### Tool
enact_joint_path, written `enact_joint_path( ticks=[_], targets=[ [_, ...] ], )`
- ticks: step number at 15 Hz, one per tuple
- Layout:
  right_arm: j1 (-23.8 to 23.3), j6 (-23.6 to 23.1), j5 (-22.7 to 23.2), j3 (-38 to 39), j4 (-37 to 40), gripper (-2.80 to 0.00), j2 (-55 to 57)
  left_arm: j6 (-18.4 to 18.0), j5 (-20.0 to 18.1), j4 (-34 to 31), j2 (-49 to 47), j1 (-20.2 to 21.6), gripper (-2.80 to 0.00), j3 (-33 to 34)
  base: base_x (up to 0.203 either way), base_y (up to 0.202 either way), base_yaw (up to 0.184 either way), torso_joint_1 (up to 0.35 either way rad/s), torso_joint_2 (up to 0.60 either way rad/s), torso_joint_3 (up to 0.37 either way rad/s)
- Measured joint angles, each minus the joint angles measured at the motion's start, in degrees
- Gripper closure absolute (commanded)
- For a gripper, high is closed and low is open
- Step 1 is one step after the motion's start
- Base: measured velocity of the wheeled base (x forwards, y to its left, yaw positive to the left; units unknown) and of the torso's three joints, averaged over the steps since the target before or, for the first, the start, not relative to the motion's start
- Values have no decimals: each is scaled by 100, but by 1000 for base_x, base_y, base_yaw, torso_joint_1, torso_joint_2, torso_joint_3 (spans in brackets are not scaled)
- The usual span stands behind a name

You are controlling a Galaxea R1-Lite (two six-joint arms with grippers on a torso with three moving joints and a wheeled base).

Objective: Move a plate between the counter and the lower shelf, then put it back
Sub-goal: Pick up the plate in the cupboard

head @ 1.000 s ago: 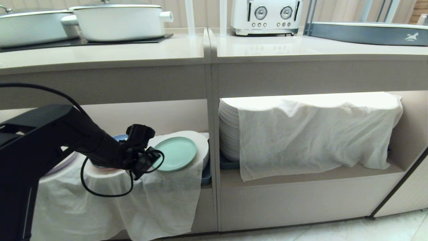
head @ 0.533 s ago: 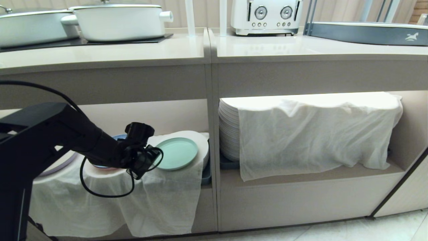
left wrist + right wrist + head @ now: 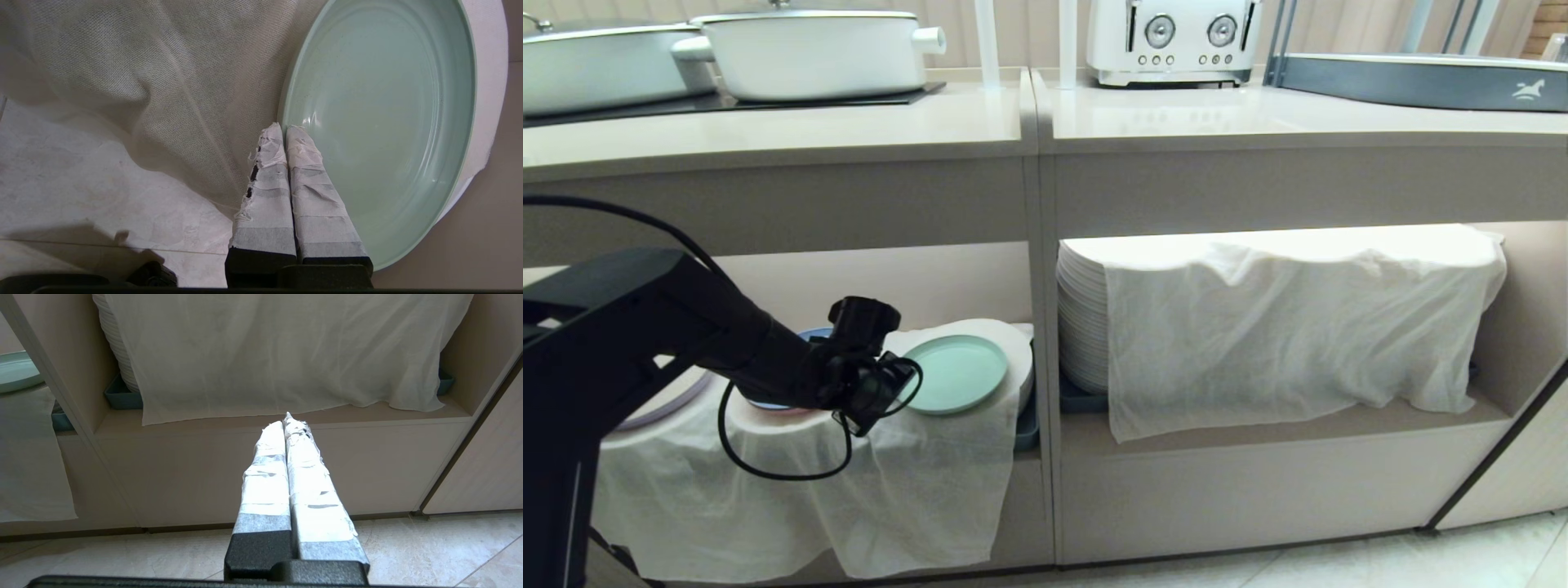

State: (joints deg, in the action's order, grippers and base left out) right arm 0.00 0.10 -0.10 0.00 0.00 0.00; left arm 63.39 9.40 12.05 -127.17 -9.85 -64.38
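Note:
The mint-green plate [image 3: 960,371] [image 3: 388,102] rests on a cloth-draped plate stack [image 3: 1013,351] in the left compartment of the lower shelf [image 3: 1258,429]. My left gripper [image 3: 903,392] [image 3: 284,127] is at the plate's near-left rim and shut on it, one taped finger inside the rim and one outside against the cloth. Above runs the beige counter [image 3: 849,122]. My right gripper [image 3: 286,418] is shut and empty, hanging low before the right compartment, outside the head view. An edge of the plate [image 3: 16,371] shows in that view too.
A blue plate [image 3: 813,335] and a lilac-edged plate [image 3: 666,404] lie behind my left arm. A tall white stack under cloth [image 3: 1298,327] fills the right compartment. White pots [image 3: 809,49], a toaster [image 3: 1172,37] and a grey-blue tray rack [image 3: 1421,77] stand on the counter.
My left arm has risen slightly with the gripper still shut at the plate's rim. The plate has barely shifted. The hanging hem of the cloth has drawn up a little.

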Motion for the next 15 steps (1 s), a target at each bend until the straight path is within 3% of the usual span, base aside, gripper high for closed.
enact_joint_path(
  ticks=[13,14,15],
  targets=[
    [0,0,2,0,0,0,0,-6,2,52,-182,-87,0,-74,0,0,0,0,0,0],
    [0,0,2,0,0,0,0,-5,2,52,-183,-87,-280,-74,0,0,0,0,0,0],
    [0,0,2,0,0,0,0,-2,2,54,-185,-89,-280,-76,0,0,0,0,0,0]
  ],
)
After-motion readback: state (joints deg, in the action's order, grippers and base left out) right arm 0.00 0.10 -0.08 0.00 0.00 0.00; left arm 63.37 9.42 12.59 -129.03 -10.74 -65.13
